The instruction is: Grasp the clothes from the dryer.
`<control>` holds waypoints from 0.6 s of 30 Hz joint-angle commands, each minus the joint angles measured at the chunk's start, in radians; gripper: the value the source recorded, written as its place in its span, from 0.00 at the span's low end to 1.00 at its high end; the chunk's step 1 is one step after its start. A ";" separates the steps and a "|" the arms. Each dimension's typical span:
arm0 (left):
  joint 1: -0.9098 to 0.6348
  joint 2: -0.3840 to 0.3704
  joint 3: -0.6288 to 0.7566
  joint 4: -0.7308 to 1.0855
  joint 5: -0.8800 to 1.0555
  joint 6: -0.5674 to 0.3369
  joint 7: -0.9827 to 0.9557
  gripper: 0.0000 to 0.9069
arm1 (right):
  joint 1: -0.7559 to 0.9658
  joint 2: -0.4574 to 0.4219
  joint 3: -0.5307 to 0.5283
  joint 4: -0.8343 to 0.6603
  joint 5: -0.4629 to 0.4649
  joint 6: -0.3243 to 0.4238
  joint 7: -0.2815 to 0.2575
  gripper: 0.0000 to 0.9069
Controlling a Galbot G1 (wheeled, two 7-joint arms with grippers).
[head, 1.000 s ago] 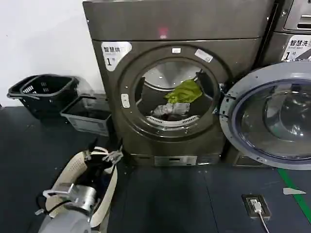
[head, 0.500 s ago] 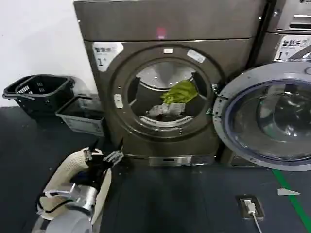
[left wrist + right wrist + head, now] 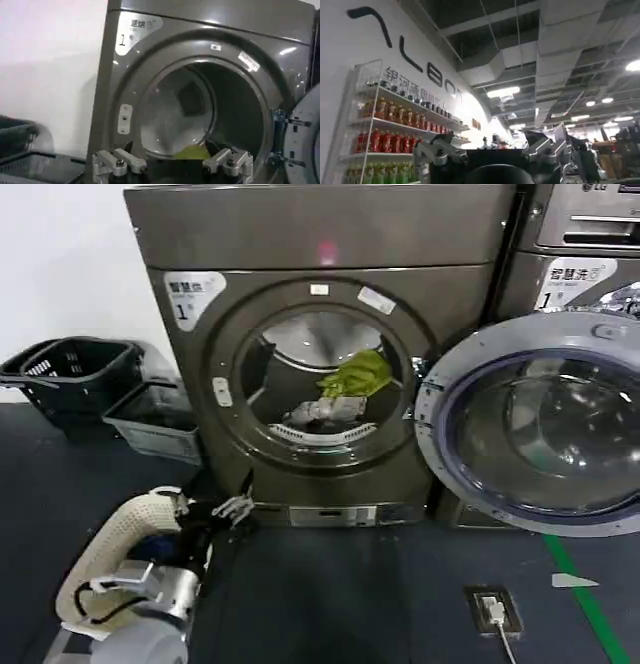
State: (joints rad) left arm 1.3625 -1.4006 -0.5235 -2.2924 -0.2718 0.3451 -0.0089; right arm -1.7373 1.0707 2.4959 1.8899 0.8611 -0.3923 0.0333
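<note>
Two pieces of clothing lie inside the dryer point(image 3: 320, 354): a lime-green garment point(image 3: 352, 374) above a white-grey cloth point(image 3: 325, 410). One glass door point(image 3: 535, 424) stands swung open to the right. The left gripper point(image 3: 232, 509) hangs low before the machine, fingers spread, holding nothing. The right gripper point(image 3: 492, 155) points elsewhere, also spread and empty. Two baskets point(image 3: 110, 389) sit left of the machine.

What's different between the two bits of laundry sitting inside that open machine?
The green garment is bright lime and sits higher, draped toward the right of the drum; the white-grey cloth is pale and lies lower, near the front lip. The green one looks somewhat larger. Both are crumpled, touching each other, inside the dryer.
</note>
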 commanded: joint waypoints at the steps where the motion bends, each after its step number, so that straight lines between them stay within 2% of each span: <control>1: 0.004 0.003 -0.002 -0.005 -0.002 0.000 0.000 1.00 | 0.000 0.000 0.000 0.003 0.003 0.001 -0.002 1.00; 18: 0.011 0.001 -0.004 -0.021 -0.005 0.003 0.003 1.00 | 0.001 0.007 0.004 0.005 0.013 0.001 -0.010 1.00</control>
State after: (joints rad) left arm 1.3748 -1.4008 -0.5266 -2.3132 -0.2752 0.3476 -0.0064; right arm -1.7366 1.0761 2.4998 1.8939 0.8741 -0.3920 0.0237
